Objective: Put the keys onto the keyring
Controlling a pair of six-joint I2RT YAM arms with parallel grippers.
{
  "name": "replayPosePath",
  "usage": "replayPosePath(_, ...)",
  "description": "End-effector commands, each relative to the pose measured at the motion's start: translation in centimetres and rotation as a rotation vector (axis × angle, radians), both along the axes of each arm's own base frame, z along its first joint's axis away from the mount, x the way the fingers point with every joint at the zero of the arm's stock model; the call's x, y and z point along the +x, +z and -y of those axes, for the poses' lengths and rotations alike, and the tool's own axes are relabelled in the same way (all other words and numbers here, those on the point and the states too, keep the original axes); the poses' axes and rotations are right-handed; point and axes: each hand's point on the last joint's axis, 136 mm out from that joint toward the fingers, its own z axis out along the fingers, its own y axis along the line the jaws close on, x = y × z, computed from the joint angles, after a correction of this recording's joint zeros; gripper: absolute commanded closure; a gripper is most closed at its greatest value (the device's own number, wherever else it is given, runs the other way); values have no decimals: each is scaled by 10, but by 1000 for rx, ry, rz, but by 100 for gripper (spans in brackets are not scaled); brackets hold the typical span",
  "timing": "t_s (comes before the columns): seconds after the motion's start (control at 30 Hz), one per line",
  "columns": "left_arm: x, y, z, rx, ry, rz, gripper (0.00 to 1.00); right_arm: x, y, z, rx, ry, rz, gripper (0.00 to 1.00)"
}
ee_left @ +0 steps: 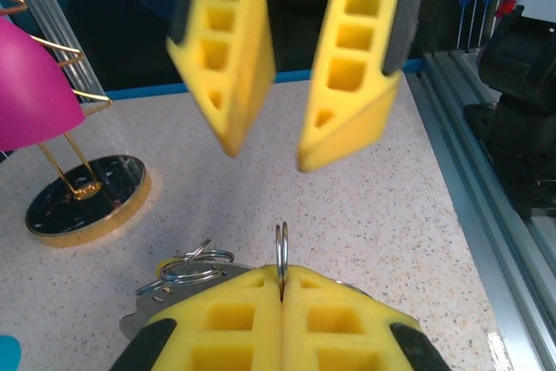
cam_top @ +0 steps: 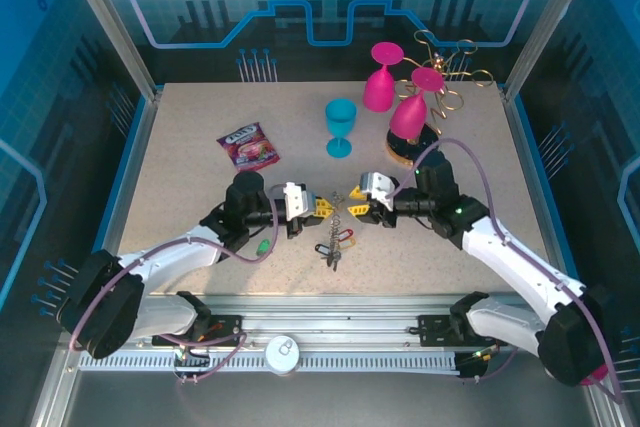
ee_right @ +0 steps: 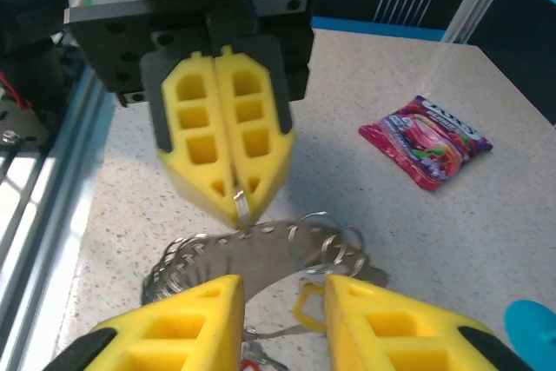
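My left gripper (cam_top: 322,209) (ee_left: 281,277) is shut on a small silver split ring (ee_left: 281,249), which stands upright between its yellow pads. That ring belongs to the keyring (ee_right: 261,254), a grey curved metal piece fringed with several small rings (ee_left: 187,267) hanging above the table. My right gripper (cam_top: 352,197) (ee_right: 282,293) faces the left one with its jaws open by the keyring and nothing between them. A yellow key head (ee_right: 308,306) hangs under it. Keys with red and blue heads (cam_top: 335,244) hang just in front of both grippers. A green key (cam_top: 262,245) lies by the left arm.
A shiny snack packet (cam_top: 249,144) lies at the back left. A blue goblet (cam_top: 340,125) stands behind the grippers. Two pink glasses (cam_top: 381,77) hang upside down on the gold wire rack (cam_top: 445,82) at the back right. An aluminium rail (ee_left: 486,215) runs along the near edge.
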Motion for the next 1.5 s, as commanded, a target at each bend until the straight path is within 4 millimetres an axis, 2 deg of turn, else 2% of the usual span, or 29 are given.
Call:
replayPosePath(0.0, -4, 27, 6, -126, -39, 43, 100, -6, 23, -9, 160, 59, 18, 69)
replayPosePath(0.23, -8, 31, 8, -158, -66, 25, 100, -10, 22, -15, 207, 102, -25, 68)
replayPosePath(0.4, -9, 32, 8, -165, -79, 18, 100, -9, 26, -21, 221, 125, -10, 71)
replayPosePath(0.77, -13, 34, 9, -170, -100, 16, 100, -5, 28, -27, 230, 149, -11, 87)
replayPosePath(0.87, -14, 34, 9, -172, -104, 13, 100, -5, 29, -29, 227, 159, -18, 99)
replayPosePath(0.93, -13, 33, 9, -171, -99, 11, 100, -5, 29, -29, 215, 159, -24, 100)
replayPosePath(1.0, -9, 31, 8, -163, -73, 8, 89, -5, 27, -27, 188, 152, -35, 100)
replayPosePath(1.07, -4, 26, 7, -137, -45, 3, 84, -5, 26, -25, 153, 144, -34, 100)
replayPosePath(1.2, 1, 16, 7, -52, -19, -4, 82, -8, 19, -22, 37, 139, -56, 100)
replayPosePath(1.23, 2, 14, 6, -35, -14, -2, 83, -10, 11, -21, -7, 138, -71, 100)
replayPosePath(1.27, 2, 13, 6, -22, -13, 1, 83, -8, 16, -21, -39, 132, -57, 100)
replayPosePath(1.47, 2, 11, 4, 19, -12, 11, 82, -8, 5, -20, -240, 123, -36, 100)
